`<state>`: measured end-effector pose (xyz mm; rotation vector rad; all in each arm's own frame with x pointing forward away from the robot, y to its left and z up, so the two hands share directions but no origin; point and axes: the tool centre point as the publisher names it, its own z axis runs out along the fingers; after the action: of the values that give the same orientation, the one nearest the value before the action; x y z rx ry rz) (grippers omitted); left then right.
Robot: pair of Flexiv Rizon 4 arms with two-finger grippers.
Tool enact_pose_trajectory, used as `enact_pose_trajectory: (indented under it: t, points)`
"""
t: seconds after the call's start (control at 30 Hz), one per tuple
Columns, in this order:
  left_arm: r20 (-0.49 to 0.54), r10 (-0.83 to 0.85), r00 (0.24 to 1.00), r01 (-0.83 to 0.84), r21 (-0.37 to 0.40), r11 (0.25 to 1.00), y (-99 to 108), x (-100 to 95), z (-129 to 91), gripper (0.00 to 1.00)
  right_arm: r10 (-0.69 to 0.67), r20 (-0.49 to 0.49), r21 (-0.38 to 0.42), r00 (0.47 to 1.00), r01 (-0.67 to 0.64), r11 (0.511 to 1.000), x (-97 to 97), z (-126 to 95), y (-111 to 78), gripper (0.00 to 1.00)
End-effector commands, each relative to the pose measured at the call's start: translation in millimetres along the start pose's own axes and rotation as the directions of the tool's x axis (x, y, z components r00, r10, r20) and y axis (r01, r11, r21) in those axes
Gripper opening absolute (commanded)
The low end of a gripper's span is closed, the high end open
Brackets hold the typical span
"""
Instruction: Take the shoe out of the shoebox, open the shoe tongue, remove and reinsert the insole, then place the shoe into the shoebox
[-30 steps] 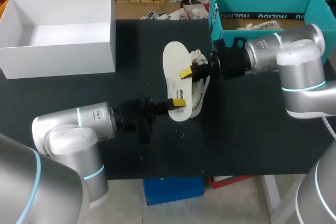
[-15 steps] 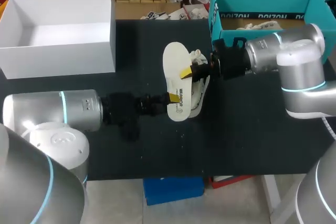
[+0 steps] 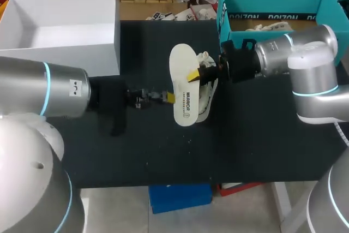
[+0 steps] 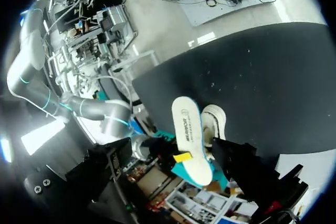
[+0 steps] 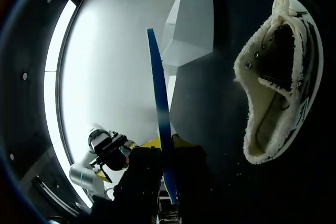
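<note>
In the head view the white insole is held flat over the middle of the black table. My right gripper is shut on its long side. Just behind it the white shoe lies on the table. My left gripper hangs just left of the insole's near end, open and clear of it. The right wrist view shows the insole edge-on between the fingers, and the shoe on its side beside them. From the left wrist, the insole and shoe lie ahead.
The teal shoebox stands at the back right, behind my right arm. A large white open box fills the back left corner. Bare black tabletop lies along the front edge.
My left gripper has opened, let go of the insole's near end and drawn back to the left. The right gripper and the insole have kept still.
</note>
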<state>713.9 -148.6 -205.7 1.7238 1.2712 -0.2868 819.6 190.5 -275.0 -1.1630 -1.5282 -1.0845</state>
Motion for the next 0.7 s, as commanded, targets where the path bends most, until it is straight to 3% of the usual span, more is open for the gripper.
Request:
enact_pose_trajectory:
  t: [0.03,0.57,0.7]
  points:
    - [-0.5,0.17,0.849,-0.132,0.111,0.985,2.0,-2.8,-11.8,1.0,0.001,0.002,0.001,1.0,-0.001,1.0,0.1,0.6,0.7,0.0]
    - [-0.5,0.17,0.849,-0.132,0.111,0.985,2.0,-2.8,-11.8,1.0,0.001,0.002,0.001,1.0,-0.001,1.0,0.1,0.6,0.7,0.0]
    - [-0.613,0.151,0.775,-0.063,0.164,0.984,4.0,-5.6,-2.4,1.0,0.001,0.002,0.001,1.0,-0.001,1.0,0.1,0.6,0.7,0.0]
